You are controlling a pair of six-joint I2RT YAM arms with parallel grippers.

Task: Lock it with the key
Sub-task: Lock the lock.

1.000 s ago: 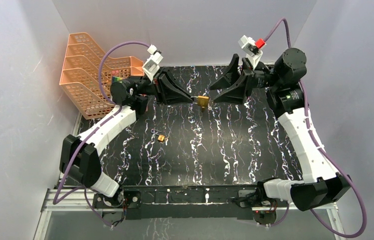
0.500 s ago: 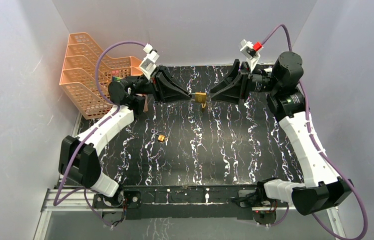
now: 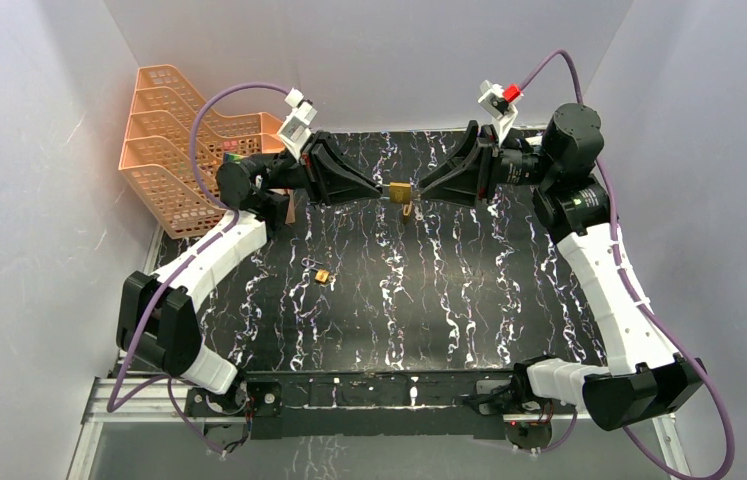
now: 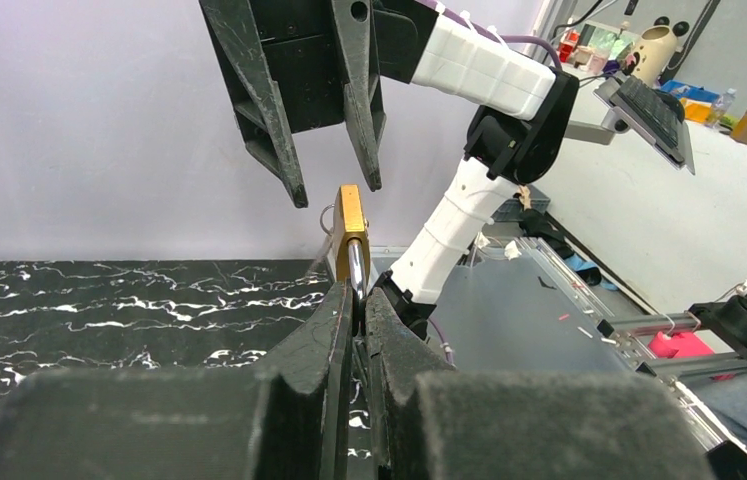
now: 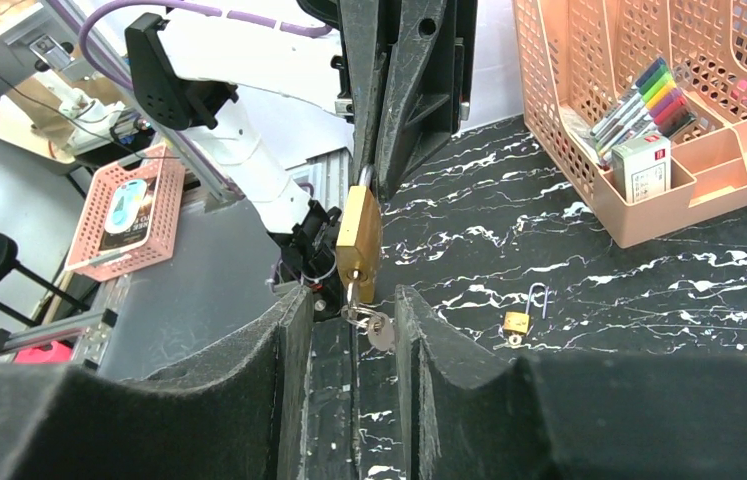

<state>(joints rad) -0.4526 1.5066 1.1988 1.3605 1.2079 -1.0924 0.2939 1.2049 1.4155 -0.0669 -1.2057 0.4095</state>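
Observation:
A brass padlock (image 3: 401, 191) hangs in the air over the far middle of the table. My left gripper (image 3: 386, 194) is shut on its steel shackle, and in the left wrist view the lock (image 4: 352, 230) stands just beyond the pinched fingertips (image 4: 357, 296). A key (image 5: 353, 296) sticks out of the lock's underside (image 5: 359, 235), with a ring and a second key (image 5: 381, 331) dangling from it. My right gripper (image 5: 352, 300) faces the lock from the right, open, its fingers on either side of the key with a gap on each side.
A second, small brass padlock (image 3: 322, 276) with its shackle up lies on the black marbled table (image 3: 449, 300), left of centre. An orange mesh organiser (image 3: 174, 150) holding markers (image 5: 639, 95) stands at the far left corner.
My right gripper has stayed beside the padlock and its jaws have narrowed around the key. The left gripper has kept its hold, shifting the lock slightly.

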